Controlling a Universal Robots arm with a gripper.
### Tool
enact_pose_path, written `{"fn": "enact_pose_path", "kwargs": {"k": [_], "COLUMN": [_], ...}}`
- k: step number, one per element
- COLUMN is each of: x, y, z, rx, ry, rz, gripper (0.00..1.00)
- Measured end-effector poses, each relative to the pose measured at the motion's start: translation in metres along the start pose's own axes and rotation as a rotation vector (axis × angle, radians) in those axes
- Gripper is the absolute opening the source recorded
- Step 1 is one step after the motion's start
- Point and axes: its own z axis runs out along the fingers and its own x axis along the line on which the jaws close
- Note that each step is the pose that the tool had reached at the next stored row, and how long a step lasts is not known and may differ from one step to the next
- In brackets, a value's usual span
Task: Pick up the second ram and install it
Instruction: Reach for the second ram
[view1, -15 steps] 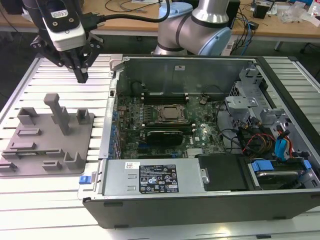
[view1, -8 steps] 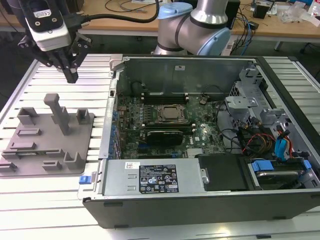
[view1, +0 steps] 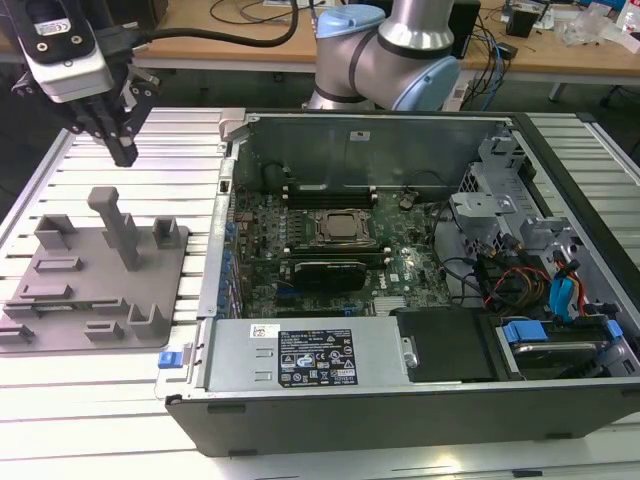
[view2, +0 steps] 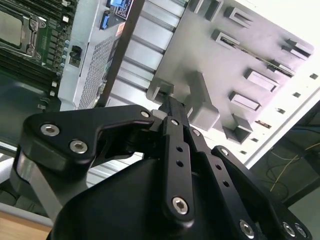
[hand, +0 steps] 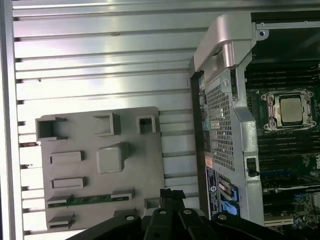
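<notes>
The second ram (hand: 85, 200) is a slim green and dark strip standing on its long edge between two small blocks of the grey tray (hand: 140, 175), on the side away from the tall post (hand: 112, 157). My gripper (view1: 122, 155) hangs well above the tray (view1: 150, 290) at the exterior view's left. Its black fingers are closed together with nothing between them. In both wrist views the tips (hand: 170, 194) (view2: 170, 106) hover over the tray, apart from the ram.
At the exterior view's right stands the open computer case (view1: 350, 400), with the green motherboard (view1: 400, 270), the CPU socket (view1: 343, 228) and black memory slots (view1: 330, 190) beside it. The case wall (hand: 225, 125) rises next to the tray. Ribbed metal table (hand: 100, 50) lies around.
</notes>
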Motion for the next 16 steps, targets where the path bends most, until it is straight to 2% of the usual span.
{"fn": "enact_pose_path", "kwargs": {"k": [6, 12, 16], "x": [0.009, 0.0236, 0.0305], "y": [-0.0007, -0.0017, -0.0023], "z": [-0.0004, -0.001, -0.0003], "rx": [0.0, 0.0, 0.0001], "ry": [0.0, -0.0001, 0.0], "rz": [0.0, 0.0, 0.0], "gripper": [0.08, 0.08, 0.08]}}
